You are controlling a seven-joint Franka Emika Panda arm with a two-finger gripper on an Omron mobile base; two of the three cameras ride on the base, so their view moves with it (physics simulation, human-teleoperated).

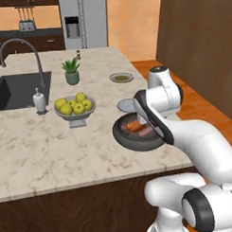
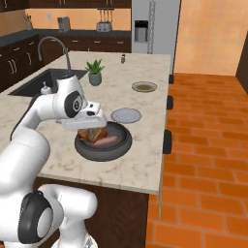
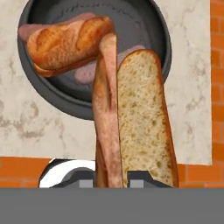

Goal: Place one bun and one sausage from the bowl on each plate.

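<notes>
While the gripper [image 3: 111, 177] hangs over the dark bowl [image 3: 52, 94], its jaws are closed to a narrow gap on a bun [image 3: 140, 118], which stands up from between the finger tips in the hand view. That held bun is split open, with a pale crumb face on one side and a brown crust edge beside it. Beyond the gripper, down inside the bowl, lies the second bun [image 3: 65, 43], crust upward, resting across pinkish sausages [image 3: 83, 74] that peek out beneath it; how many sausages lie there cannot be told from the hand view.

From the right base view the gripper [image 2: 94, 131] sits just above the bowl [image 2: 103, 144], with a sausage [image 2: 106, 140] visible in the bowl directly below and to the side of it. The nearer plate [image 2: 126, 115] lies on the desk [image 2: 140, 164] just beyond the bowl, away from the robot, and it is bare. The farther plate [image 2: 144, 86] lies well beyond the gripper, in the same direction.

In the left base view the arm covers much of the bowl [image 1: 125, 136]. A pedestal bowl of apples [image 1: 74, 107] stands off to the gripper's left, with a potted plant [image 1: 71, 72] farther off beyond it.
</notes>
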